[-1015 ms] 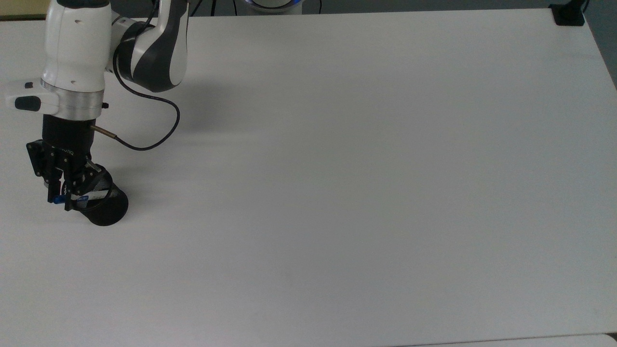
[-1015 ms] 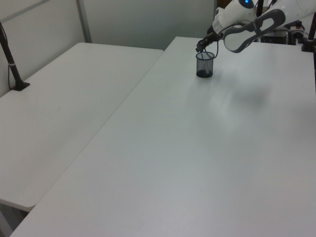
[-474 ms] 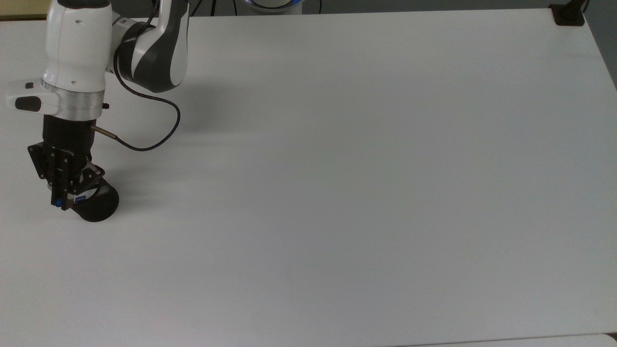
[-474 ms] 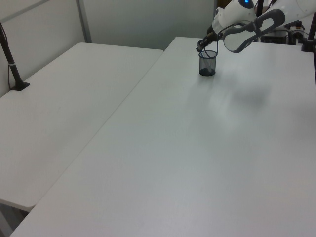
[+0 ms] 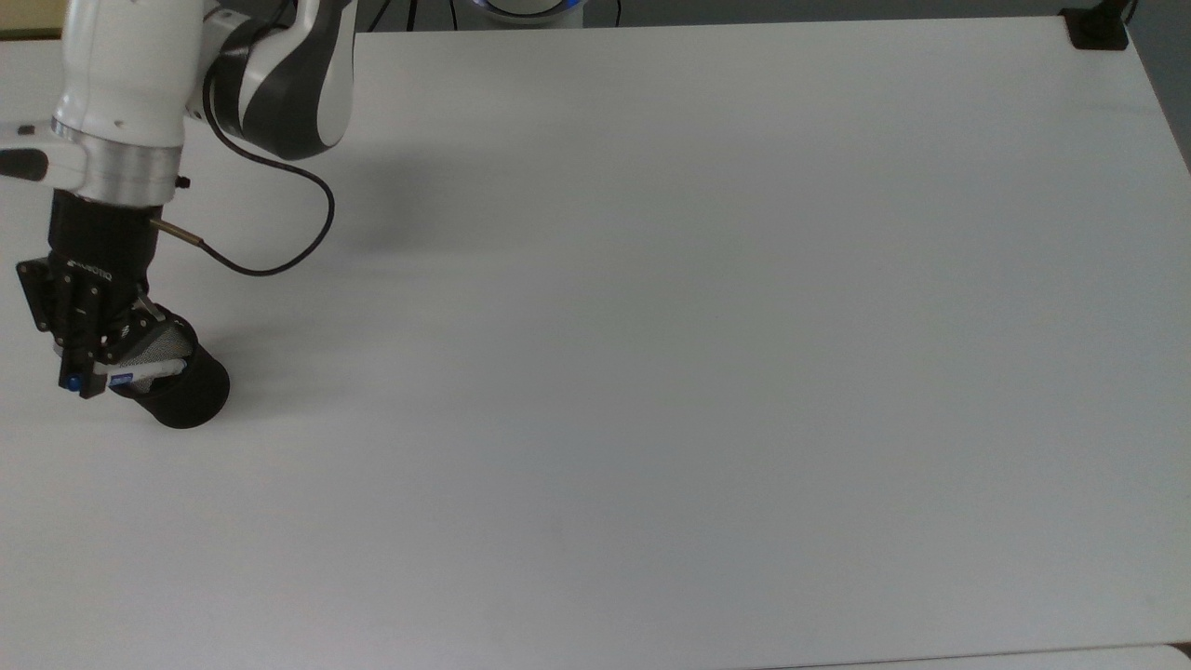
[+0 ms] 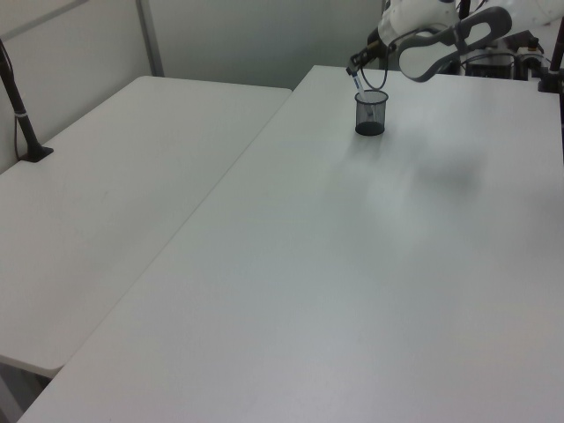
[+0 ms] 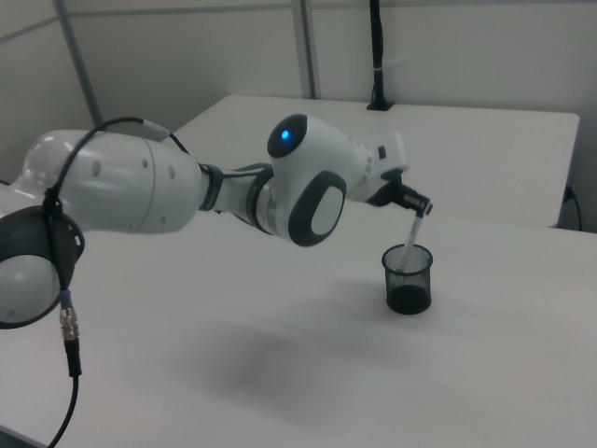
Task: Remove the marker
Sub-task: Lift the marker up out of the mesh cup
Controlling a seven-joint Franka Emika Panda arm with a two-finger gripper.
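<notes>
So my gripper sits at the far left edge of the top view, about mid-height, and my fingers are clamped on the marker right at its blue-capped end. The white barrel slants away from my fingers toward the top view's right, and its lower part runs down inside the mesh cup, which stands upright on the white table.

In the right view my gripper is at middle right, just above the mesh cup. The marker tilts a bit there, top end pinched in my fingers and lower end below the cup's rim, so it's partly lifted but not out. Can't tell if its tip touches the cup's bottom.

The left view has everything up in the upper right: my gripper, the marker leaning down from it, and the mesh cup near the far edge of the table.

A black cable loops off my wrist in the upper left of the top view. A second white table stands just beside mine, on the left view's left.
</notes>
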